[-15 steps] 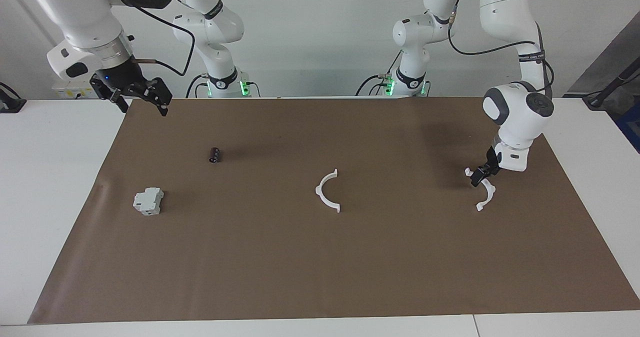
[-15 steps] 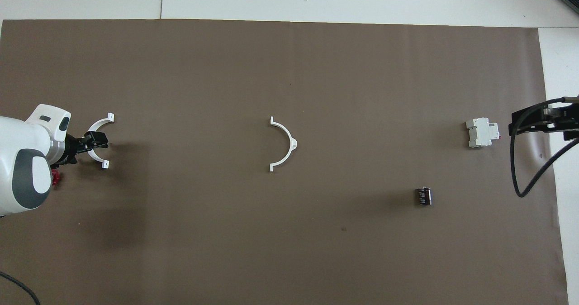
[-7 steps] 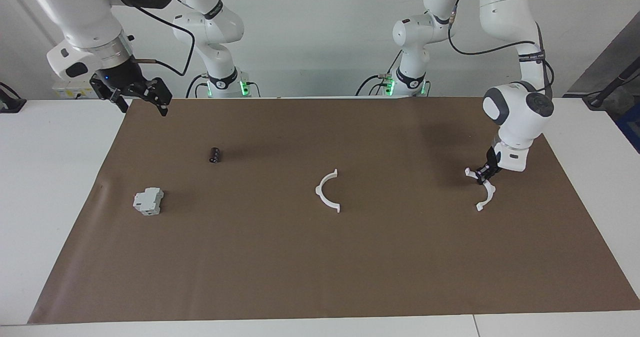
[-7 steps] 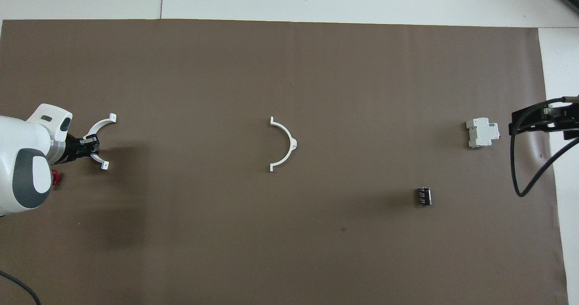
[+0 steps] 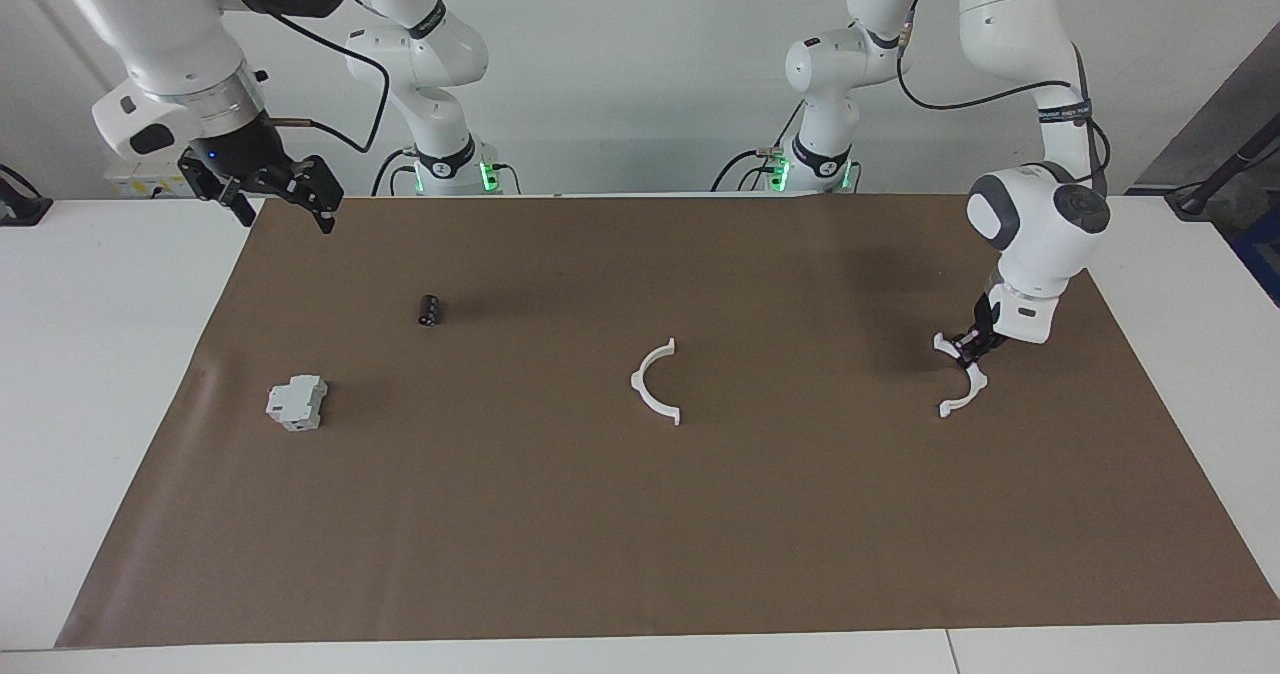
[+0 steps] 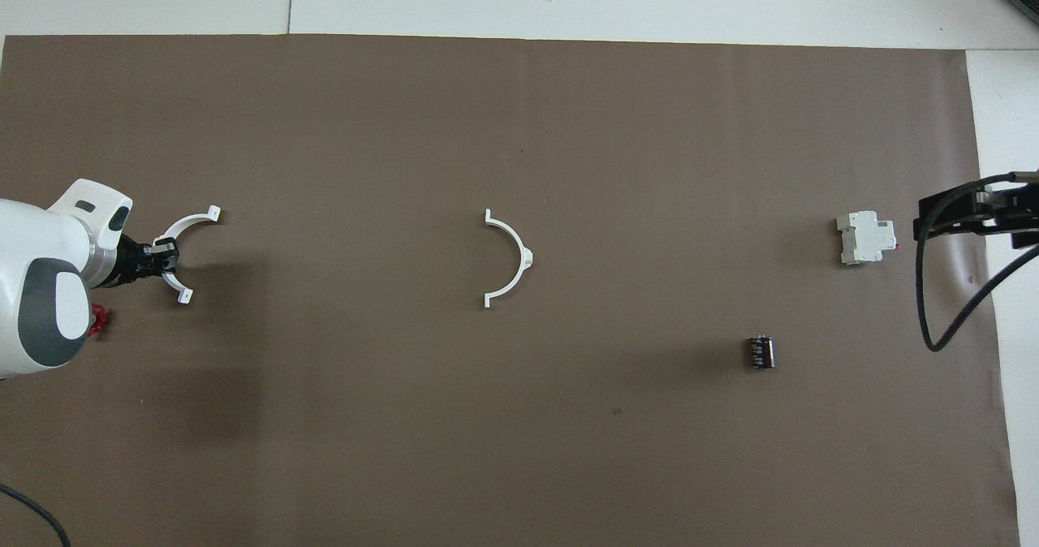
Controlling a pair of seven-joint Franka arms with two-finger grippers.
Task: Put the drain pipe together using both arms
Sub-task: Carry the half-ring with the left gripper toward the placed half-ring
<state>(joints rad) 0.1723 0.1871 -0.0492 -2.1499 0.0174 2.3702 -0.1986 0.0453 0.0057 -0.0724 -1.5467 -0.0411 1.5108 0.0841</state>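
The left pincer [image 5: 968, 351] is closed on the middle of one half-ring [image 5: 958, 382] at the left arm's end of the worktop [image 5: 640, 554], the piece low over the brown mat. This half-ring's open side faces toward the right arm's end, its tabbed ends in a line running roughly from nearer the robots to farther from them. The second half-ring [image 5: 655, 382] lies flat near the middle of the mat, well apart, its open side facing the held piece, its ends in a similar line. The right pincer [image 5: 280, 192] waits with jaws apart high over the right arm's end of the mat, so the left arm is much the nearer.
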